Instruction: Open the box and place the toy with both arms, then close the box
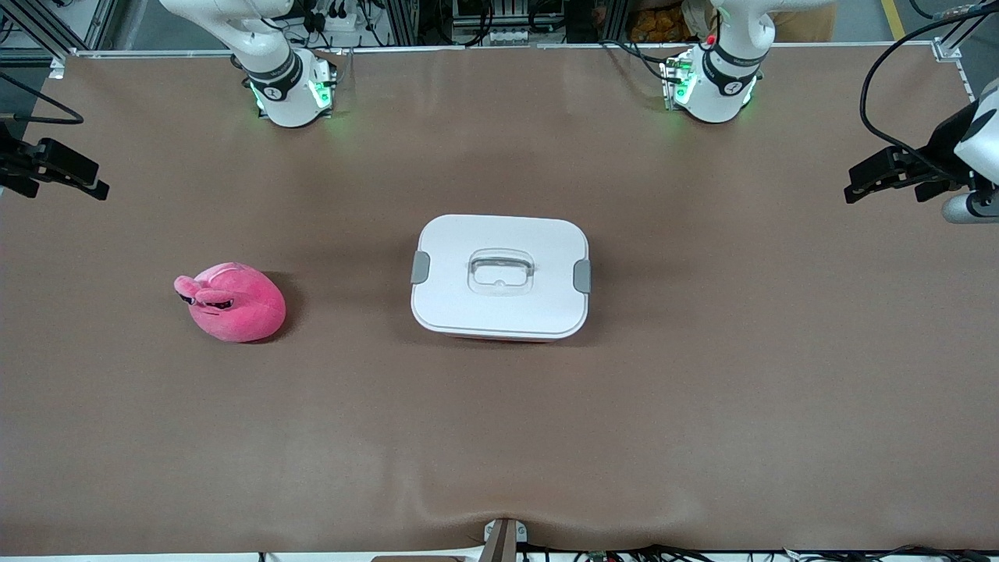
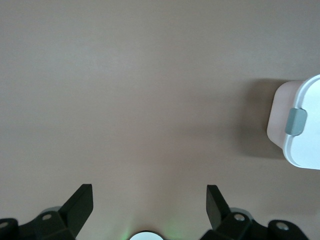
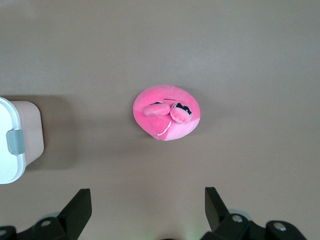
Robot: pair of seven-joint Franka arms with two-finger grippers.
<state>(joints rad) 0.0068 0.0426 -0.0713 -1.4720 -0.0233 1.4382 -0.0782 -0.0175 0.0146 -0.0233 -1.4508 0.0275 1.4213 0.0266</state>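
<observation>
The box [image 1: 500, 277] is sitting lid-on at mid-counter, long axis toward both arms' ends, while the toy [image 1: 232, 301] is lying beside it toward the right end effector [image 1: 55, 168], which, like the left end effector [image 1: 890, 176], is hanging wide open and empty

Brown table cover [image 1: 499, 437], matte, spans the whole work surface; faint creases, one shallow ripple at the edge nearest the front camera. Small metal bracket [image 1: 503, 538] at mid-edge there. Black cables [image 1: 890, 86] loop over the corner at the left arm's end. Aluminium frame rails [image 1: 406, 19] and wiring along the base side.
</observation>
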